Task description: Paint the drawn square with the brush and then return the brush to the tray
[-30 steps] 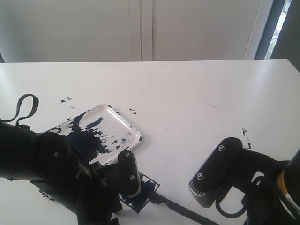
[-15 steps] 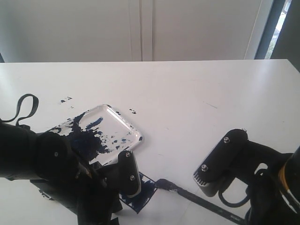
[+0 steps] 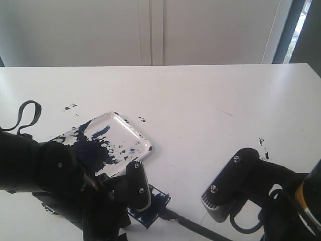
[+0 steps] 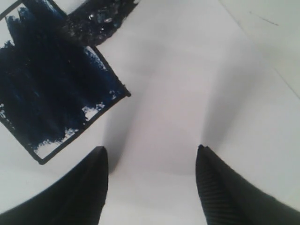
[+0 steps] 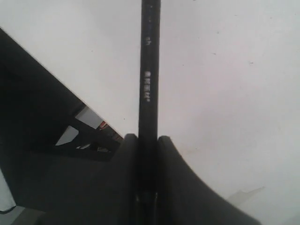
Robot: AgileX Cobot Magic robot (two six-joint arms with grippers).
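Jaws pinched on slim black brush [image 5: 149, 70] handle at right gripper [image 5: 147, 154]; spread wide, empty, at left gripper [image 4: 150, 183] just beside drawn square [image 4: 51, 79]. Wet bristles at square's edge; streaky dark-blue fill. Clear smeared tray [image 3: 131, 131] near square. Smooth white table [image 3: 210, 100], pale wall [image 3: 75, 30].

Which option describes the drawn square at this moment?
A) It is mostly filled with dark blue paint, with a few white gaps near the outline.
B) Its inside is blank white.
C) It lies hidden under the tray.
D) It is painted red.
A: in the left wrist view the drawn square is covered with dark blue strokes, and only thin white slivers remain along its edges.
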